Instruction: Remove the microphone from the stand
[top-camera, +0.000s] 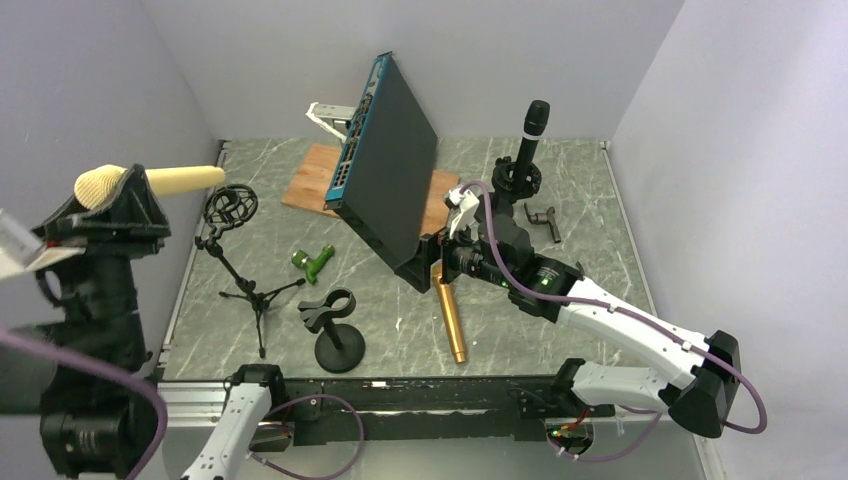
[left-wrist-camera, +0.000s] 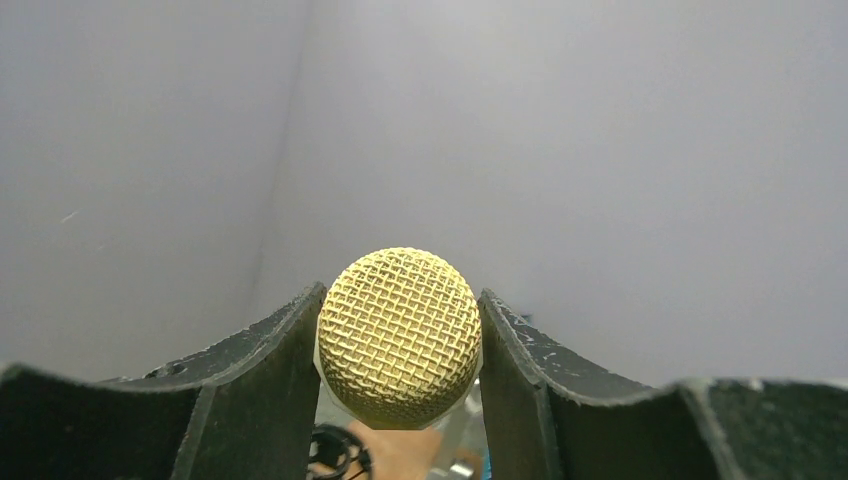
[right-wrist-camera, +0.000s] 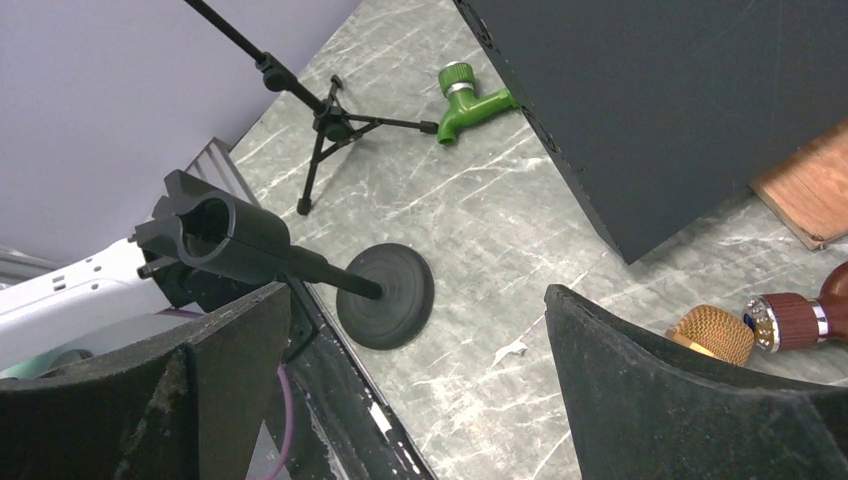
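My left gripper (top-camera: 118, 198) is shut on a cream-gold microphone (top-camera: 150, 182), held high at the left, roughly level, its handle pointing right. In the left wrist view its mesh head (left-wrist-camera: 400, 335) sits between my two fingers (left-wrist-camera: 265, 375). The tripod stand with a ring shock mount (top-camera: 232, 207) stands just right of it, with nothing in the mount. My right gripper (top-camera: 436, 262) is open and empty well above the table in the middle; in the right wrist view (right-wrist-camera: 415, 300) its jaws stand wide apart.
A round-base stand with an empty clip (top-camera: 336, 330) stands at the front. A black microphone (top-camera: 533, 130) sits in a stand at the back right. A gold microphone (top-camera: 452, 320) lies on the table. A tilted black box (top-camera: 390, 160), wood board (top-camera: 312, 175) and green fitting (top-camera: 312, 261) are nearby.
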